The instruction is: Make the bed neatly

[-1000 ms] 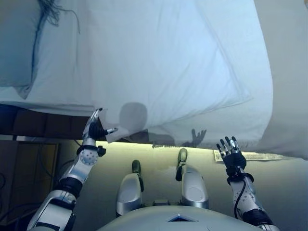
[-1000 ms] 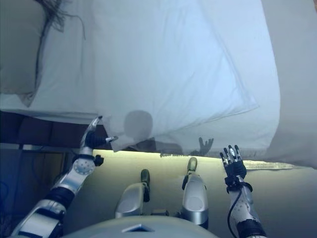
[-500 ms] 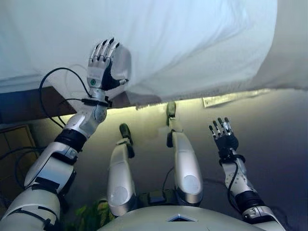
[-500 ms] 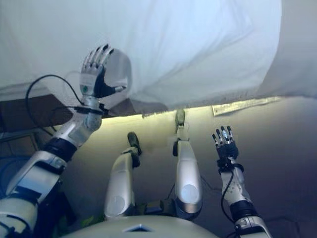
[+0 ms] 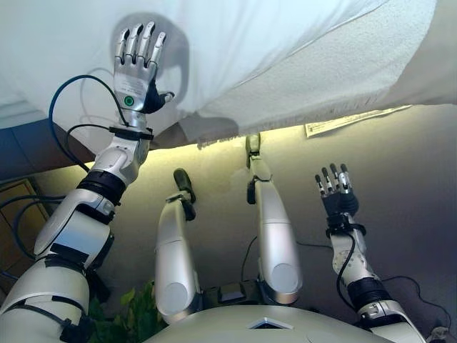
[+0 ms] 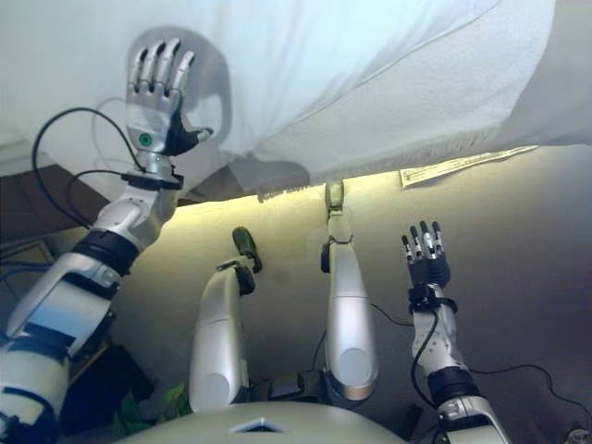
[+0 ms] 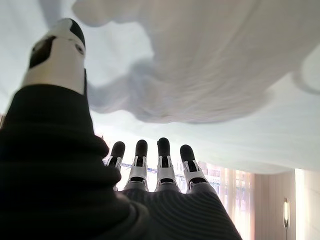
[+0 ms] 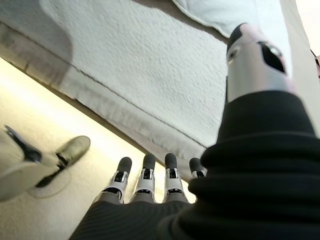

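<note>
The bed's white sheet (image 5: pixel 235 36) hangs over the near edge, above the textured side of the mattress (image 5: pixel 335 78). My left hand (image 5: pixel 134 75) is raised, open with straight fingers, its palm toward the sheet near a hanging fold. In the left wrist view the fingers (image 7: pixel 162 165) are straight and a loose fold of sheet (image 7: pixel 210 65) lies beyond them. My right hand (image 5: pixel 335 204) is open and empty, low over the floor, apart from the bed. The right wrist view shows its straight fingers (image 8: pixel 145 175) below the mattress side (image 8: pixel 150 85).
A white label strip (image 5: pixel 350 121) hangs at the bed's lower edge on the right. A dark bed frame or cabinet (image 5: pixel 21 153) stands at the left, with a wooden piece (image 5: pixel 8 229) below it. A green plant (image 5: pixel 136 311) is at the bottom. The floor (image 5: pixel 414 207) is beige.
The camera has shifted, so the bed edge sits higher in view. My left hand has moved from the sheet's edge to lie open against the sheet. The right hand stays open.
</note>
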You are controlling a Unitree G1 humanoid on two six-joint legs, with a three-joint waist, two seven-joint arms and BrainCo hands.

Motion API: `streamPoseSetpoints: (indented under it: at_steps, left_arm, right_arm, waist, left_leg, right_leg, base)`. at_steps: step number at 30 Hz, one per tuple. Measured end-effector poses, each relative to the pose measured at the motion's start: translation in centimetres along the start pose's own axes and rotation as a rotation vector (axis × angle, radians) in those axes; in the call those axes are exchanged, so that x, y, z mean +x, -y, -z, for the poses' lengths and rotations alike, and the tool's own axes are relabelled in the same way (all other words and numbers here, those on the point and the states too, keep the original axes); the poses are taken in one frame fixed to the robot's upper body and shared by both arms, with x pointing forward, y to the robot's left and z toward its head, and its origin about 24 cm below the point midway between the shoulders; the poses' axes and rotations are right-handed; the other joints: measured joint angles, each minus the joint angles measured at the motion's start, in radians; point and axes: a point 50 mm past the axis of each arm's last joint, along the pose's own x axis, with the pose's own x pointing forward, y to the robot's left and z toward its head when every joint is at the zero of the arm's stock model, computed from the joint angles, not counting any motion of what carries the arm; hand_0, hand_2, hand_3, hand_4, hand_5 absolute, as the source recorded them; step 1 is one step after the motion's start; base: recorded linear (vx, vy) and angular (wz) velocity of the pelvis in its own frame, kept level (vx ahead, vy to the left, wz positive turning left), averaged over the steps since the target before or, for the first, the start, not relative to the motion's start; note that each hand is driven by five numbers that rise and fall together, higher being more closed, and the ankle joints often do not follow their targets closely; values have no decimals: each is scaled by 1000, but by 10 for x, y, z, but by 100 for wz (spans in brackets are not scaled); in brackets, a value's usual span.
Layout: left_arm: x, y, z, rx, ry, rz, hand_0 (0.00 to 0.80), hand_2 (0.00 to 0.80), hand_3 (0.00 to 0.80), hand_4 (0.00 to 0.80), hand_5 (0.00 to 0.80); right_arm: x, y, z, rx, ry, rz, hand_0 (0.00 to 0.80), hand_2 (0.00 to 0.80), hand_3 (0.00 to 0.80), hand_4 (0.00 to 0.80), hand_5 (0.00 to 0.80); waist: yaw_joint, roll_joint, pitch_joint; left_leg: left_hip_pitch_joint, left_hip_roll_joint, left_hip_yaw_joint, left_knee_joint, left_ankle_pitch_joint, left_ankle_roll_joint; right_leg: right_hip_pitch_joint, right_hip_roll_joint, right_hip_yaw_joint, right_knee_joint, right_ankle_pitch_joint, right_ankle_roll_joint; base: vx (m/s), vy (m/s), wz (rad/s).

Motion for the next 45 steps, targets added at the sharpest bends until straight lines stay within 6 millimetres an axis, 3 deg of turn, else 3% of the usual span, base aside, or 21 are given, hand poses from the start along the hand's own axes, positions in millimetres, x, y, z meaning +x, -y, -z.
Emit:
streamPoseSetpoints:
  at_steps: [3,4,5,6,15,26,32,39,42,45]
  left_arm:
    - [7,-1,5,32,-27,-2,0,0,0,0,0]
    - [6,-1,4,28,-34,0,223,223,223,223,223]
    - [7,-1,3,28,-39,3,715,715,715,715,715]
    - [7,0,3,32,-46,8,800,800,800,800,800]
    - [28,-15,0,33,-54,-68,800,800,800,800,800]
    - [22,-14,2,-2,-71,-67,800,800,800,800,800]
    - [-11,2,10,-50,-85,42,800,800,800,800,800]
    - [-75,24,37,-140,-266,207,800,800,800,800,800]
    - [-93,26,46,-152,-312,248,800,800,800,800,800]
    - [-110,21,68,-124,-354,282,800,800,800,800,800]
  right_arm:
    - [5,-13,1,19,22,-26,0,0,0,0,0]
    - [5,-15,1,27,30,-28,0,0,0,0,0]
    - [5,-17,2,35,36,-27,0,0,0,0,0]
    - [5,-19,2,38,37,-28,0,0,0,0,0]
    - [7,-31,-1,48,68,-54,0,0,0,0,0]
    - [9,-36,-2,33,73,-61,0,0,0,0,0]
    - [6,-30,-1,20,64,-61,0,0,0,0,0]
    - [-7,-10,0,-6,34,-13,0,0,0,0,0]
    - [-16,2,-1,-21,23,10,0,0,0,0,0]
    - [-22,10,-5,-20,24,24,0,0,0,0,0]
  waist:
    - [-3,-5,1]
    - [-4,-6,1]
    - [-5,-7,1]
    - [-5,-7,1]
    - [-2,-8,0]
    - [2,-8,0]
    - [2,-7,0]
    - [11,-3,2]
    - [35,8,-3]
    - [36,13,-6]
  left_leg:
    - [-63,-3,-3,18,5,0]
    - [-72,-3,-3,22,5,1]
    - [-76,-4,-2,21,4,1]
    - [-78,-6,-2,19,4,2]
    - [-102,-10,3,3,4,1]
    - [-54,-21,6,-7,6,3]
    - [92,-22,5,-42,6,3]
    - [309,-25,-12,-119,12,-3]
    - [382,-25,-23,-153,16,-5]
    - [419,-26,-38,-188,30,-9]
  right_leg:
    - [-51,4,6,-2,16,3]
    - [-59,4,8,-4,17,4]
    - [-63,3,9,-5,18,6]
    - [-65,3,9,-9,18,6]
    - [-101,3,17,-18,24,5]
    - [-75,-10,25,12,16,4]
    - [62,-15,16,3,-10,6]
    - [282,-26,-27,-41,-21,7]
    - [355,-28,-42,-57,-31,9]
    - [400,-29,-65,-85,-32,7]
  base:
    - [-1,23,6]
    - [17,18,-3]
    - [0,0,0]
    - [0,0,0]
    - [2,2,0]
    - [6,28,0]
    - [80,43,0]
    - [106,39,6]
    - [102,39,9]
    - [91,77,15]
